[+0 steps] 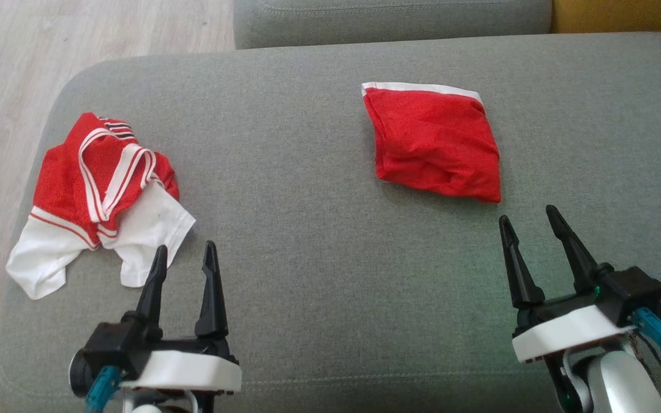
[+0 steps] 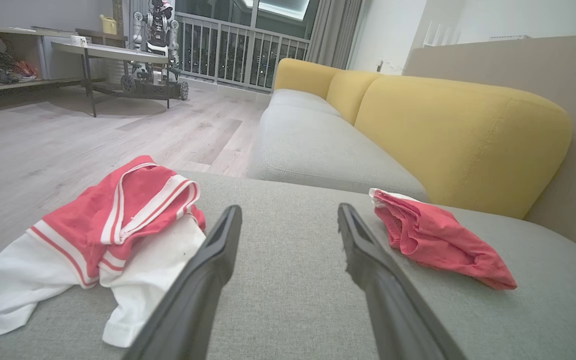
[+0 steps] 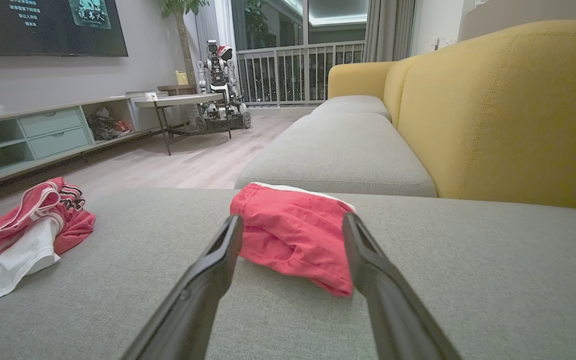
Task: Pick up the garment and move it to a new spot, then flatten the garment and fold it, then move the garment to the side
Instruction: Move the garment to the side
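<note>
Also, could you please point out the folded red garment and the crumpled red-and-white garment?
folded red garment (image 1: 434,143), head view, centre of the red cloth.
crumpled red-and-white garment (image 1: 101,198), head view, its striped middle.

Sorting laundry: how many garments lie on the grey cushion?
2: a crumpled red-and-white garment near the left gripper, and a folded red garment ahead of the right gripper. Nothing seems hidden.

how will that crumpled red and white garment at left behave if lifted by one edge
The red and white garment lies in soft folds, so it will probably hang limp and unfurl. It looks thin, so likely light. Pushed across the grey sofa cushion, it would probably bunch rather than slide.
</note>
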You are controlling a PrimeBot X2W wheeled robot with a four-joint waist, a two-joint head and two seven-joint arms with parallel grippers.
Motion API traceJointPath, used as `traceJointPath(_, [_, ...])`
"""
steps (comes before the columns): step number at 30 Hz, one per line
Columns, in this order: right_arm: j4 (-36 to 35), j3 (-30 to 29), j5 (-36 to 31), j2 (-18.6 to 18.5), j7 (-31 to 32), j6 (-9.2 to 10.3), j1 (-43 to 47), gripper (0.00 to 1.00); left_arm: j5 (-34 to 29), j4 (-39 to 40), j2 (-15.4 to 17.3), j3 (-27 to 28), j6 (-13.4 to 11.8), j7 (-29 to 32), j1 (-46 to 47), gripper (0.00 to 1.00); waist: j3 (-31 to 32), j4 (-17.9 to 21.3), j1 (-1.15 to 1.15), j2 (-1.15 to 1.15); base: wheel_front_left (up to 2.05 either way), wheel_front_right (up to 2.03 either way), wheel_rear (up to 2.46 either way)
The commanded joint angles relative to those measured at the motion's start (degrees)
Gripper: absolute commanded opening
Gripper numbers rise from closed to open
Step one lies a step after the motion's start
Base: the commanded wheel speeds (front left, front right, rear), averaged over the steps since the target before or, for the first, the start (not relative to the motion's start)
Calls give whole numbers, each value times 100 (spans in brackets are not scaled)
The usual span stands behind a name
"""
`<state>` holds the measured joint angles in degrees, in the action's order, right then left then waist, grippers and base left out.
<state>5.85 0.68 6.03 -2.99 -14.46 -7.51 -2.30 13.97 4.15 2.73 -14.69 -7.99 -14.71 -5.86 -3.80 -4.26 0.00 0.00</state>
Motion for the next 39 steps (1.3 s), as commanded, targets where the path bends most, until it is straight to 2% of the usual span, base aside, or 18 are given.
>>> traceJointPath(1, [-200, 152, 17, 10, -53, 2, -92, 100, -72, 150, 15, 218, 45, -29, 121, 100, 13, 13, 0, 0, 0, 0, 0])
traceJointPath(6, [-207, 141, 5, 11, -53, 2, -90, 100, -255, 11, 15, 251, 146, -29, 64, 100, 41, 35, 0, 0, 0, 0, 0])
traceJointPath(14, [-188, 206, -38, 11, -53, 2, -66, 100, -496, -104, 15, 277, 70, -29, 71, 100, 66, 27, 0, 0, 0, 0, 0])
traceJointPath(26, [69, 362, 142, 11, -53, 2, -233, 100, -496, -143, 15, 230, 19, -29, 81, 100, 35, 22, 0, 0, 0, 0, 0])
traceJointPath(30, [629, 498, 1024, 11, -50, 2, -627, 100, -467, -150, 15, 149, 19, -29, 170, 100, -144, -26, 0, 0, 0, 0, 0])
traceJointPath(32, [1022, 673, 1471, 11, 146, 2, -985, 100, -440, -159, 15, 104, 11, -29, 224, 100, -251, -53, 0, 0, 0, 0, 0])
traceJointPath(35, [1516, 587, 2038, 2, 568, 2, -1607, 100, -386, -193, 15, 14, 2, -29, 310, 100, -417, -135, 0, 0, 0, 0, 0])
traceJointPath(39, [2141, 365, 2356, -329, 1148, 2, -2470, 100, -309, -203, 15, -152, -29, -29, 517, 100, -694, -321, 0, 0, 0, 0, 0])
